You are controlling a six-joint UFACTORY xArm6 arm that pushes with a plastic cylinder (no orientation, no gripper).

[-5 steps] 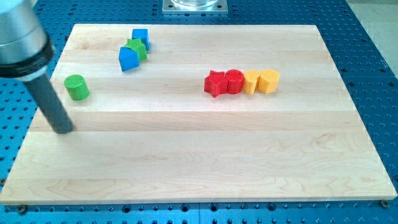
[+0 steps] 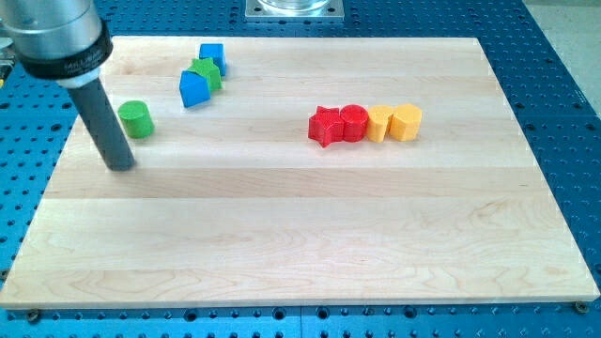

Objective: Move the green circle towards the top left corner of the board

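Observation:
The green circle [image 2: 135,119] is a small green cylinder on the wooden board [image 2: 300,235], at the view's left, below and left of a blue and green cluster. My tip [image 2: 121,166] rests on the board just below and slightly left of the green circle, with the rod rising up and to the left past the circle's left side. The rod looks very close to the circle; I cannot tell whether they touch.
A blue block [image 2: 212,55], a green block [image 2: 206,72] and another blue block [image 2: 193,89] cluster at the upper left. A red star [image 2: 325,126], a red cylinder [image 2: 353,122] and two yellow blocks [image 2: 380,123] [image 2: 407,121] form a row right of centre.
My tip has moved up and to the right. The green circle has shifted to the right and slightly up, closer to the blue and green cluster.

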